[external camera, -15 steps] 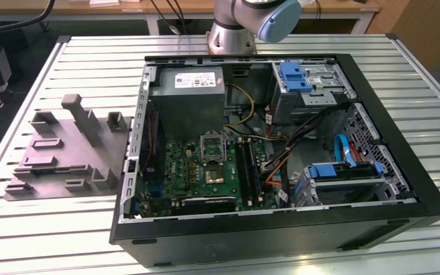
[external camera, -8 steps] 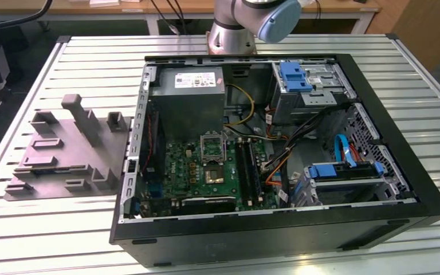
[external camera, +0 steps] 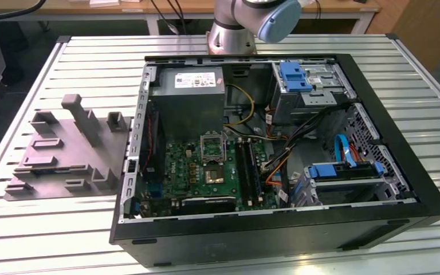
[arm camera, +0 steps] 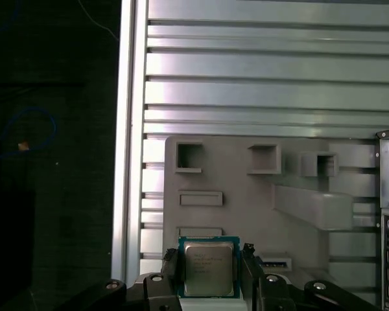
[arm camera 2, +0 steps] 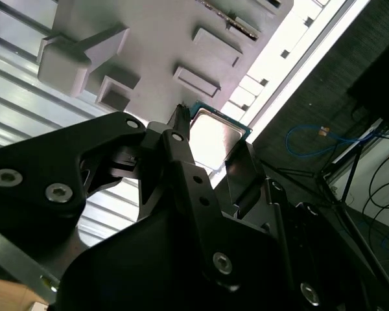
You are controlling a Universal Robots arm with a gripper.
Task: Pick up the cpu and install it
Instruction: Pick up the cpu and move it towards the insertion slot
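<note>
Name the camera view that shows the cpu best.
The first wrist view: the cpu faces the camera squarely, its metal top in plain sight, held in the gripper. The second wrist view shows the cpu slanted, with one side behind a dark gripper part. The exterior view takes in the grey fixture.

Our gripper (arm camera: 211,262), clamped on the cpu (arm camera: 209,269), hung in open air above the grey fixture (arm camera: 246,194) and its upright posts (external camera: 73,106). Inside the case (external camera: 281,240) we saw the power supply (external camera: 193,97), drive cages (external camera: 311,94) and cables (external camera: 281,152) hemming the green board (external camera: 193,172), open only from above.
</note>
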